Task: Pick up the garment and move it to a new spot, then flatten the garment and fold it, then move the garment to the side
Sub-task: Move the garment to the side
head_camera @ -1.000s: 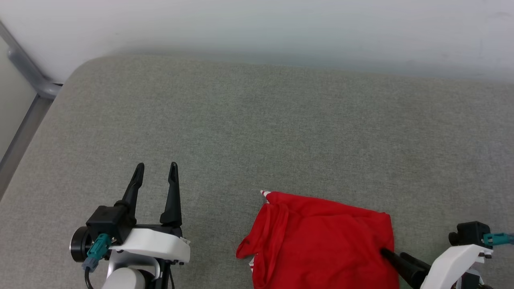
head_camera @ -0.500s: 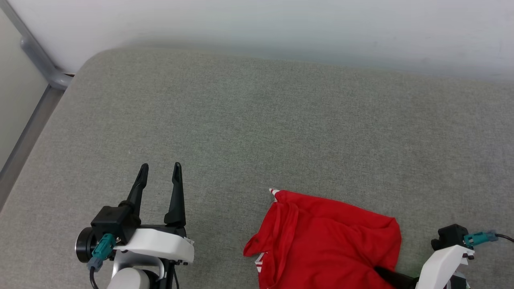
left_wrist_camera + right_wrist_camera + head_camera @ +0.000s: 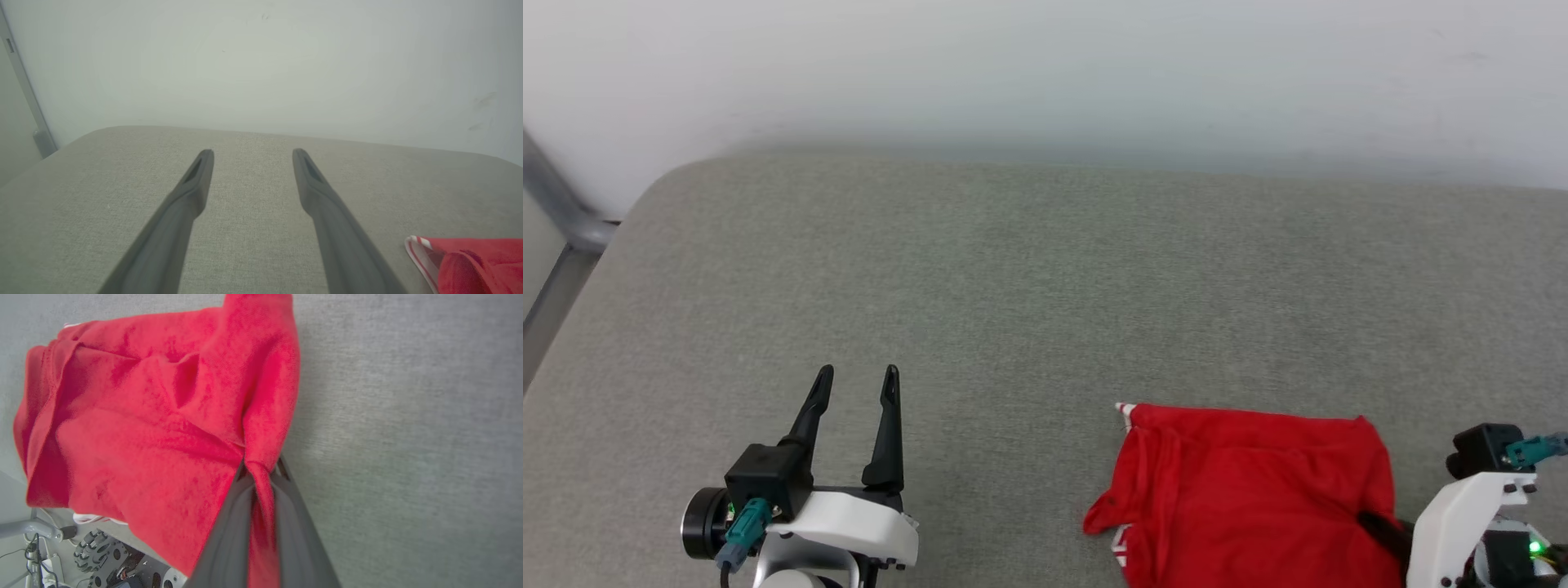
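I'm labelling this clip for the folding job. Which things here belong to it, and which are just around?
Part of the job:
- garment, red, crumpled
- right tool, shut on the garment's edge
- left tool, open, holding nothing

Just around:
- grey padded surface
- pale wall
- metal post
- wheeled base

It looks like a bare test room, not a home: a grey fabric-covered pad (image 3: 1045, 269) stands against a plain white wall (image 3: 1045, 65), with a grey metal rail (image 3: 582, 235) beside it.
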